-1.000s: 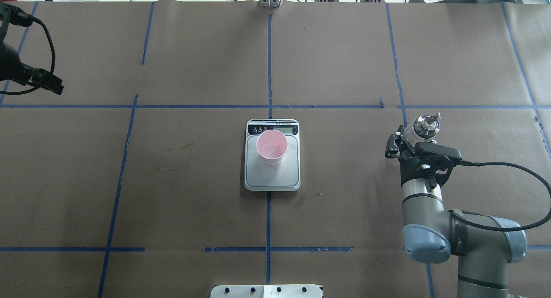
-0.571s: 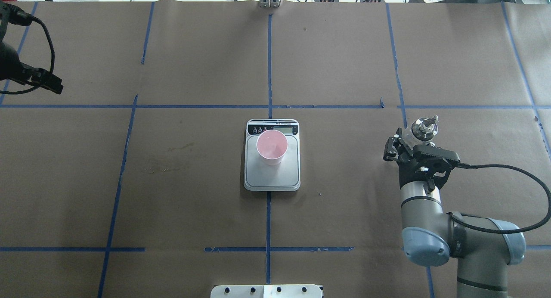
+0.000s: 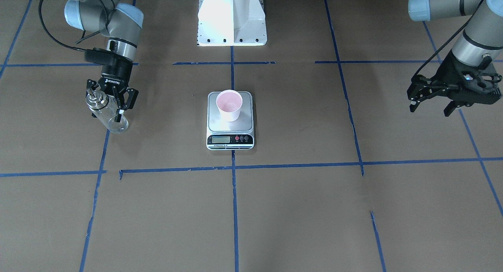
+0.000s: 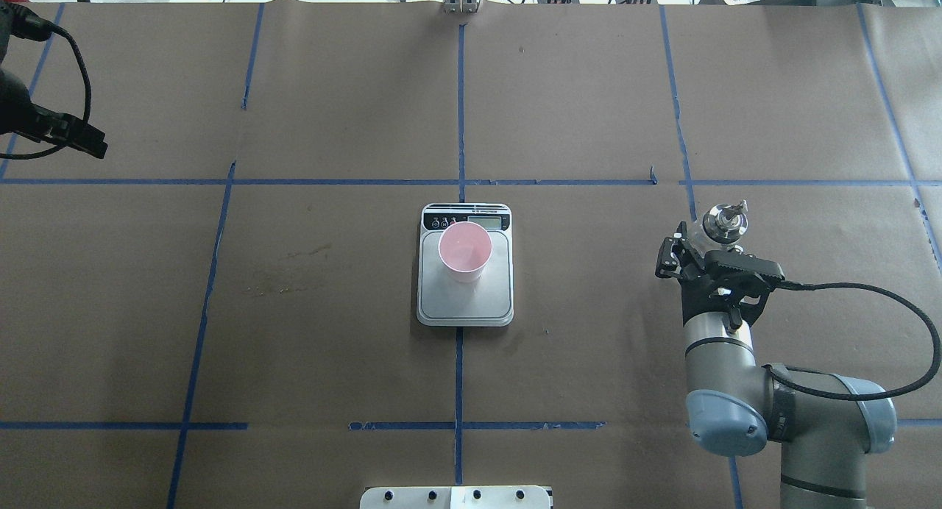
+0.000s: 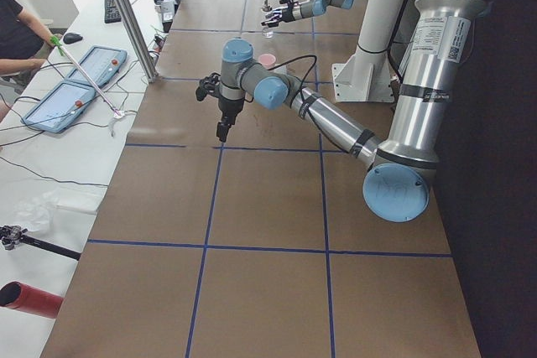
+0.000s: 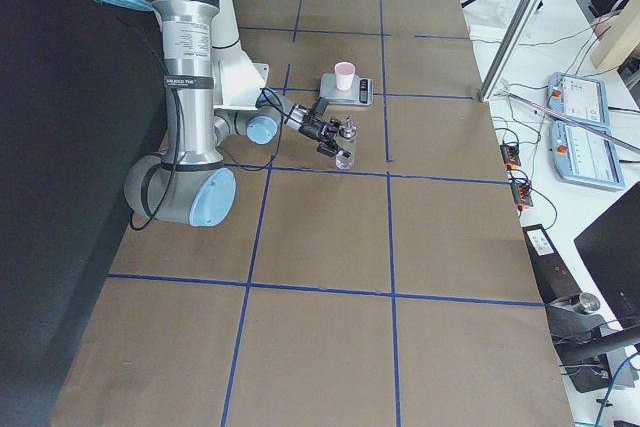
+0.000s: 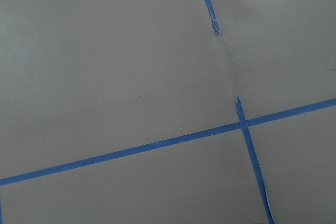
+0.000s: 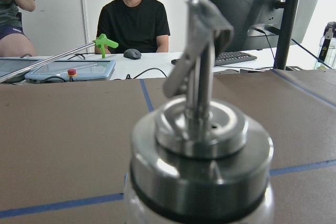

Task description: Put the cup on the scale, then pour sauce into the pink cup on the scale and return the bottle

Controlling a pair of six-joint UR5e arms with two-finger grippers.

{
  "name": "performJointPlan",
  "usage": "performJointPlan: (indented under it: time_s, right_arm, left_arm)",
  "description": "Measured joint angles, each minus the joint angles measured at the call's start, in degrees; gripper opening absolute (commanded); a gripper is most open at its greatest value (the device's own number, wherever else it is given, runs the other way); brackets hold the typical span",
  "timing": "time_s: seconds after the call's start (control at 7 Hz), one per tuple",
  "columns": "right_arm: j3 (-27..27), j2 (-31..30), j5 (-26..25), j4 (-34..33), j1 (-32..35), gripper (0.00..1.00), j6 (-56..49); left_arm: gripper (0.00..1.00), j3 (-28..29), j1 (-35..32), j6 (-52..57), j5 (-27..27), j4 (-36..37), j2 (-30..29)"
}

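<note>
The cup, white outside and pink inside, stands upright on the far half of the scale at the table's middle; it also shows in the front view. My right gripper is shut on the clear glass bottle on the table's right side, well apart from the scale. The bottle is upright, with its base at or just above the paper. Its metal collar and spout fill the right wrist view. My left gripper is open and empty, raised at the far left.
Brown paper with blue tape lines covers the table. The robot's white base stands at the near edge. Operators, tablets and a monitor are beyond the table's far edge.
My right gripper has lowered the bottle slightly and drawn it a little toward the robot. The cup, the scale and my left gripper have not visibly moved.
</note>
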Motion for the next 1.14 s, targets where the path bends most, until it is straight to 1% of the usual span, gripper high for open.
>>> performJointPlan:
  time_s: [0.14,0.29,0.43,1.14]
  right_arm:
    - [0.01,0.04,0.04,0.0,0.0,0.0,0.0]
    - [0.0,0.04,0.06,0.0,-0.04,0.04,0.0]
    - [-0.01,0.01,0.1,0.0,-0.07,0.99,0.0]
    - [0.22,-0.42,0.1,0.09,-1.31,1.0,-0.06]
  left_arm:
    - [0.88,-0.01,-0.04,0.0,-0.04,0.0,0.0]
    - [0.88,-0.05,-0.1,0.0,-0.06,0.0,0.0]
    - [0.88,-0.08,-0.14,0.0,-0.06,0.0,0.0]
    - [0.88,0.2,-0.13,0.0,-0.07,0.0,-0.27]
